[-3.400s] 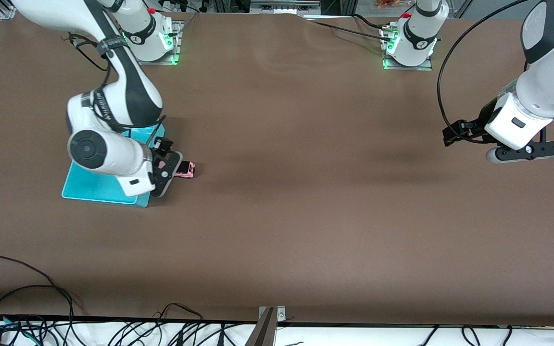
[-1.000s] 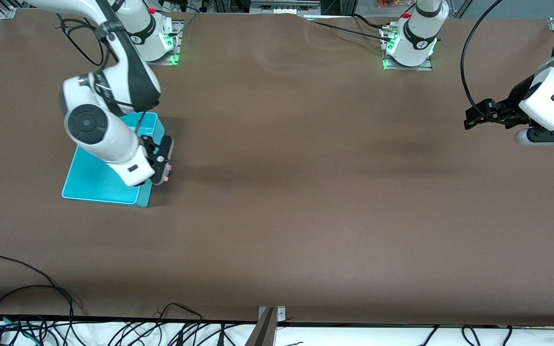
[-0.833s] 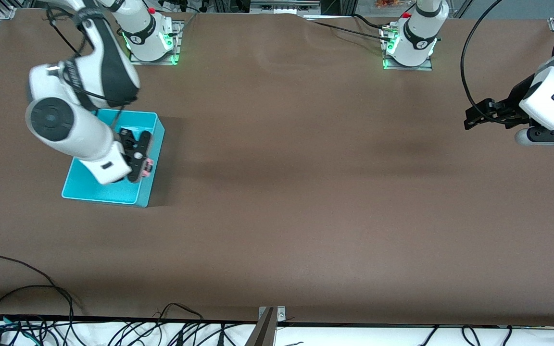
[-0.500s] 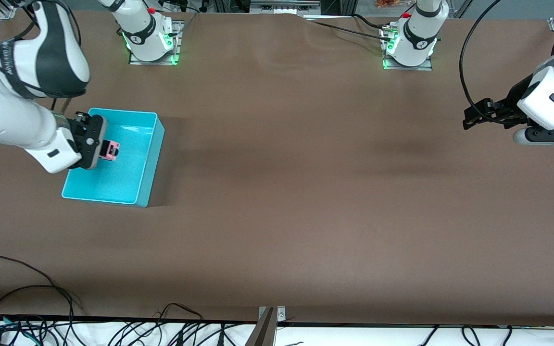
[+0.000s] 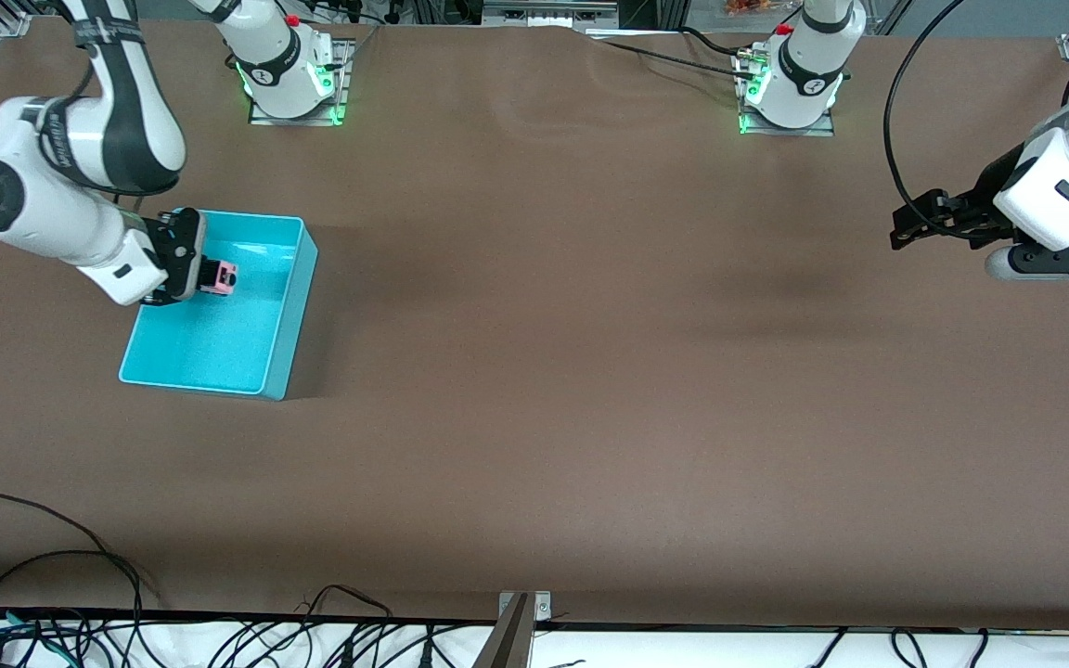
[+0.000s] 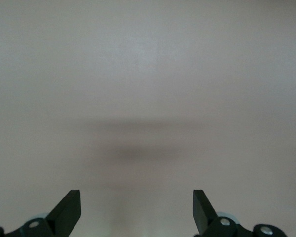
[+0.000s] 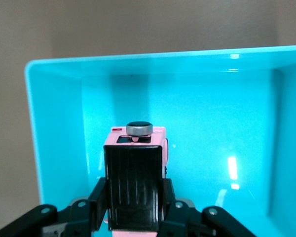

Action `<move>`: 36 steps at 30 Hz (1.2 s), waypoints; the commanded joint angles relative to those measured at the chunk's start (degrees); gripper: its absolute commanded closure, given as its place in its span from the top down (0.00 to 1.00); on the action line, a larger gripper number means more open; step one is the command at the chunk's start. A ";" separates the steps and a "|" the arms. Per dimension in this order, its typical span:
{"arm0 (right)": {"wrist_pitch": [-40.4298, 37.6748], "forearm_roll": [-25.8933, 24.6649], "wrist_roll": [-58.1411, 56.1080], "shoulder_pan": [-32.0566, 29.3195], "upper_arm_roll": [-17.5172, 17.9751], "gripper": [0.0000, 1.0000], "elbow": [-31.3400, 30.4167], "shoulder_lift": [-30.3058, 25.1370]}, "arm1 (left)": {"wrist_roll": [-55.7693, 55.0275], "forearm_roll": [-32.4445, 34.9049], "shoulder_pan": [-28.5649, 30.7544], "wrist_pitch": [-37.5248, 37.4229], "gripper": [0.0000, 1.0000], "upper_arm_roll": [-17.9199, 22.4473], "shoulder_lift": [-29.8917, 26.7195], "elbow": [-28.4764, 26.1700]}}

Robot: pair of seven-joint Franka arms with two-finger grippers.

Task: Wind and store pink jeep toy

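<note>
The right gripper (image 5: 205, 271) holds the jeep (image 5: 219, 276) up over the bin (image 5: 289, 306).

The jeep is a tiny pink toy car with a black roof. The right gripper has its two fingers (image 7: 97, 200) pressed tight on the jeep's sides. In the right wrist view the jeep (image 7: 135, 170) hangs above the bin's blue floor (image 7: 222, 128), and a small round grey knob (image 7: 139, 128) sticks out of one end of it. The bin sits on the brown table (image 5: 590, 371) near the right arm's end. The left gripper (image 5: 1040, 264) waits up in the air over the left arm's end of the table. Its fingers (image 6: 69, 212) are spread wide and hold nothing.
</note>
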 commanded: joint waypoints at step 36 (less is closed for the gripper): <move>20.52 2.28 -4.34 0.24 -0.14 1.00 -11.59 -0.66 | 2.68 -0.63 0.14 -1.22 1.00 -0.08 0.90 1.82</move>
